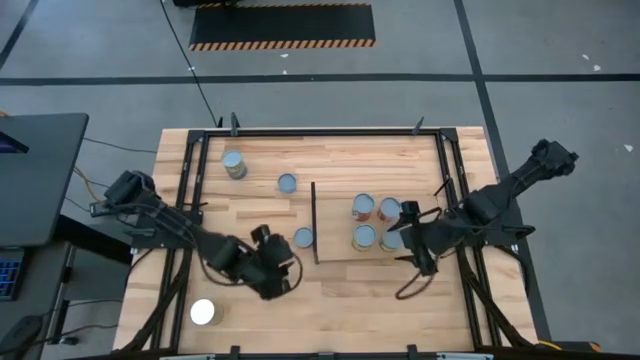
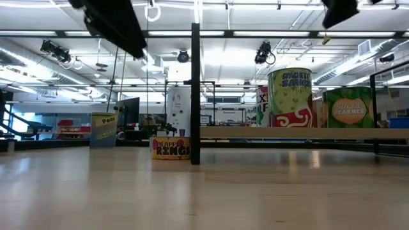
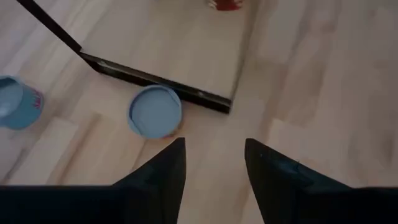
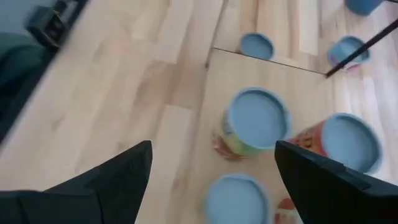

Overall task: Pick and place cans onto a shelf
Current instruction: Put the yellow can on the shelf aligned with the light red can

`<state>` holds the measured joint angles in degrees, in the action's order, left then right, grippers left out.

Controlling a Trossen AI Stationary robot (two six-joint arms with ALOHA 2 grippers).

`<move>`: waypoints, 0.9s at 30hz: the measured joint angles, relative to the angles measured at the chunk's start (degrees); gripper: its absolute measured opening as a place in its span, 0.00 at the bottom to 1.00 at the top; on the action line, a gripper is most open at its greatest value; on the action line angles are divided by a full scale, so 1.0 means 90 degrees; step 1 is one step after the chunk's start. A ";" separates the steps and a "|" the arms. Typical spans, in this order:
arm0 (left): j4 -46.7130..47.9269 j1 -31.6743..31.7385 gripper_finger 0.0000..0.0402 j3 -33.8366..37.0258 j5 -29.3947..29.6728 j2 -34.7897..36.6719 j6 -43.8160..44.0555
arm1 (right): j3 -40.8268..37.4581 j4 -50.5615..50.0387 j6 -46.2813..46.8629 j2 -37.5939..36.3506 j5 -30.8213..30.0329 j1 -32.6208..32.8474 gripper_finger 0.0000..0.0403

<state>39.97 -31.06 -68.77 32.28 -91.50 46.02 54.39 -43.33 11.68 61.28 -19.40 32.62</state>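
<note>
Four cans (image 1: 374, 223) stand on the shelf (image 1: 340, 250) at frame centre-right; four remain on the tabletop (image 1: 330, 160). The right gripper (image 1: 408, 238) hovers over them, wide open, empty. The left gripper (image 1: 283, 268), part open and empty, faces a can (image 1: 303, 237) beside the shelf's dark strip (image 1: 314, 222).

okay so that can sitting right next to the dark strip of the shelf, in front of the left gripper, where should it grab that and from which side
Probably by its round side wall, fingers straddling the can from above or from the open tabletop side. It stands upright, lid up, and the shelf's dark strip crowds its far side. The left gripper is open, empty and close by.
</note>
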 joint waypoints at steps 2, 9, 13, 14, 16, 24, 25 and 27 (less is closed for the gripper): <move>-0.0288 0.0254 0.47 0.0250 -0.0285 0.0000 -0.0202 | 0.0043 -0.0028 0.0290 0.0000 -0.0010 0.0263 0.86; -0.2041 0.1289 0.68 0.1718 -0.1074 0.0031 -0.0912 | 0.0054 -0.0073 0.1195 0.0000 -0.0106 0.1159 0.86; -0.2824 0.1655 0.81 0.2272 -0.1240 0.0049 -0.1432 | 0.0054 -0.0068 0.1444 0.0000 -0.0114 0.1482 0.86; -0.2970 0.1713 0.83 0.2373 -0.1243 0.0049 -0.1578 | 0.0054 -0.0067 0.1502 0.0000 -0.0113 0.1527 0.86; -0.3112 0.1791 0.86 0.2499 -0.1271 0.0049 -0.1865 | 0.0054 -0.0054 0.1656 0.0000 -0.0116 0.1585 0.86; -0.4111 0.2040 0.88 0.2771 -0.1598 -0.0243 -0.2678 | 0.0054 -0.0044 0.1940 0.0000 -0.0336 0.1591 0.86; -0.4140 0.2080 0.88 0.2788 -0.1630 -0.0304 -0.2722 | 0.0054 -0.0044 0.1984 0.0000 -0.0369 0.1593 0.86; -0.4286 0.2120 0.88 0.2793 -0.1663 -0.0434 -0.2853 | 0.0054 -0.0028 0.2073 0.0000 -0.0394 0.1591 0.86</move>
<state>1.40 -11.97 -43.64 17.31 -95.41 20.34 54.87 -43.59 30.33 61.28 -22.94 46.94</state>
